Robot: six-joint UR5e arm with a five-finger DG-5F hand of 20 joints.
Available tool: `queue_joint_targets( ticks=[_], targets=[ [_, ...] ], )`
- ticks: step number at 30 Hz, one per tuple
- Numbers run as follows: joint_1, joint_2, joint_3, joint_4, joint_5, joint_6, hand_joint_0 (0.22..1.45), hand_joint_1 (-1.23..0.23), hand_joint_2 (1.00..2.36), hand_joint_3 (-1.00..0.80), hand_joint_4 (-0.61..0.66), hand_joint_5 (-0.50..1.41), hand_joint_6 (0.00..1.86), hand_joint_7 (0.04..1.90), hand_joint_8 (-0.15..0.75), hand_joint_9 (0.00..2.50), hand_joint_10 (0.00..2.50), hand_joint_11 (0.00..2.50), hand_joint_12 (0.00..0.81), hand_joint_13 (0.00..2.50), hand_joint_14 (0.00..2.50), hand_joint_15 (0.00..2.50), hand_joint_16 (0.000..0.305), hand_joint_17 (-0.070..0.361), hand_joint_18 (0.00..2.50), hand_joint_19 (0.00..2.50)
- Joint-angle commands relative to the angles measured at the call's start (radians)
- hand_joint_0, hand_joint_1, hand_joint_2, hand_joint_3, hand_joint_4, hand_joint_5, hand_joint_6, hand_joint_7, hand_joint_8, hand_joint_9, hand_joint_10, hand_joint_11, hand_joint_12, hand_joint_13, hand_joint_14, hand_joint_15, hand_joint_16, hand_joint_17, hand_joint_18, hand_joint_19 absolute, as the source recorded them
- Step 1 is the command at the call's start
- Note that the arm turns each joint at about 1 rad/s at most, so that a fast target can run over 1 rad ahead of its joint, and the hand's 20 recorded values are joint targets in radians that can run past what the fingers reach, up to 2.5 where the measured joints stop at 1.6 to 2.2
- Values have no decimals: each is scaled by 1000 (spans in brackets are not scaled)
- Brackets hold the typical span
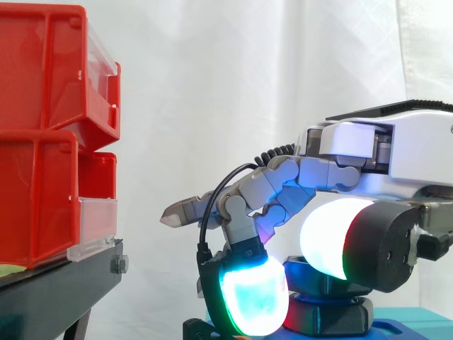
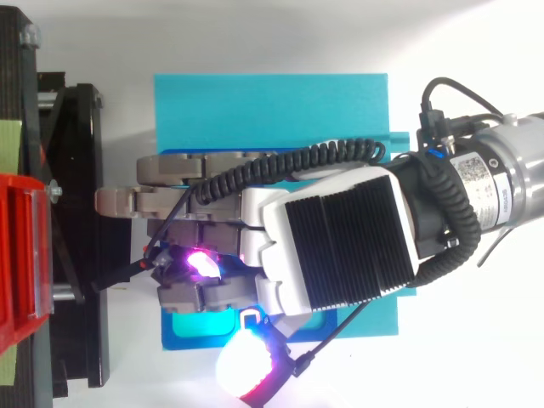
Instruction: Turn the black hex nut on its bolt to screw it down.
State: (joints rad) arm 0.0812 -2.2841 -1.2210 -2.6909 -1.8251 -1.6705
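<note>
Hand (image 2: 340, 246) came in from 3 o'clock, palm down, hovering over the teal base plate (image 2: 272, 102). From the side, the black hex nut (image 1: 333, 312) sat low under the hand (image 1: 417, 149), approx. 6 o'clock of it, resting on the base w/ a rounded dark piece just above it. The nut's 9 o'clock edge was hidden behind the hand. The hand was not clenched on the nut. Red bins (image 1: 42, 142) were stacked at 9 o'clock on the black stand (image 1: 56, 283), well apart from the nut. White curtain (image 1: 248, 71) hung behind.
</note>
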Motion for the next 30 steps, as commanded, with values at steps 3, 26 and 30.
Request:
queue_joint_targets(
  ticks=[3, 26, 30],
  targets=[
    [-8, 0, 0, 9, -16, 0, 520, -92, 1000, -500, 116, -46, 711, 1235, 310, 856, 5, 178, 356, 377, 0, 0, 51, 114, 415, 268],
    [-50, 0, 0, 11, -77, -2, 478, 8, 1000, -500, 160, -63, 740, 1181, 323, 833, 5, 179, 376, 363, 0, 0, 55, 125, 403, 274],
    [-64, 0, 0, 11, -92, -2, 434, 115, 1000, -500, 160, -73, 744, 1158, 334, 810, 5, 188, 394, 340, 0, 0, 59, 134, 368, 280]
  ],
)
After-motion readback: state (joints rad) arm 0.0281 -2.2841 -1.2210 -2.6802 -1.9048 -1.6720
